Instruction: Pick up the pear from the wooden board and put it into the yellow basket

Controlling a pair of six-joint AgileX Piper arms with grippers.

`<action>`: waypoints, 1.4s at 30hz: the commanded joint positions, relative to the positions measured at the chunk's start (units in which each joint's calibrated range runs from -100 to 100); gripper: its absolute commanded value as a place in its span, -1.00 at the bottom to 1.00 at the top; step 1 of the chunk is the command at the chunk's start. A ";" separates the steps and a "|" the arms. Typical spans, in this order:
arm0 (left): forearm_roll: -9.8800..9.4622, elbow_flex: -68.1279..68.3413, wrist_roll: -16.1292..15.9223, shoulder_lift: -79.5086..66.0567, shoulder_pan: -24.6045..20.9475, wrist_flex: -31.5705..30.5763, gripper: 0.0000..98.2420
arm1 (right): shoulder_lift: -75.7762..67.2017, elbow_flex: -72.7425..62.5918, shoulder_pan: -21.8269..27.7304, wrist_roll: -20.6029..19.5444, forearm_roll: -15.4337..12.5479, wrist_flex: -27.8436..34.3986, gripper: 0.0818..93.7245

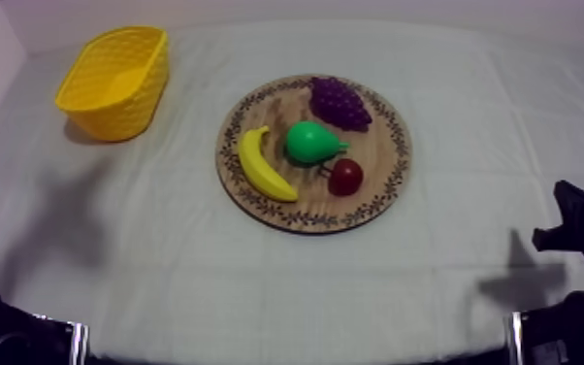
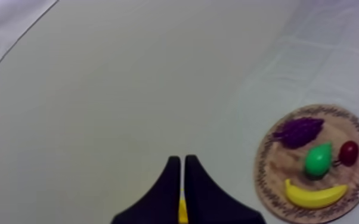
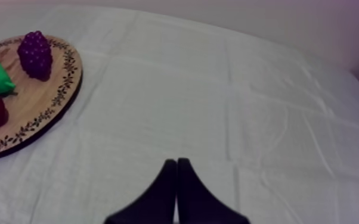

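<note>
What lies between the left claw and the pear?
Left wrist view: from the left claw, bare cloth, then the rim of the wooden board, then the pear.

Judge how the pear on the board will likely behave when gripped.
The pear looks like smooth moulded plastic: probably rigid, light, somewhat slippery. It lies on its side on the board, rounded, so a nudge could roll it; a grip near the tapered end may slip off.
</note>
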 commanded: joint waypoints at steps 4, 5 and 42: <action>0.18 -7.58 1.50 15.70 7.11 -1.36 -1.00 | -0.02 0.04 -0.01 0.01 0.00 -0.04 -0.99; 0.46 -6.85 1.66 17.31 7.56 -2.32 -1.00 | -0.02 0.04 -0.01 0.01 0.00 -0.04 -0.99; 4.89 17.96 3.79 33.85 6.90 -18.73 0.94 | -0.02 0.04 -0.01 0.01 0.00 -0.04 -0.99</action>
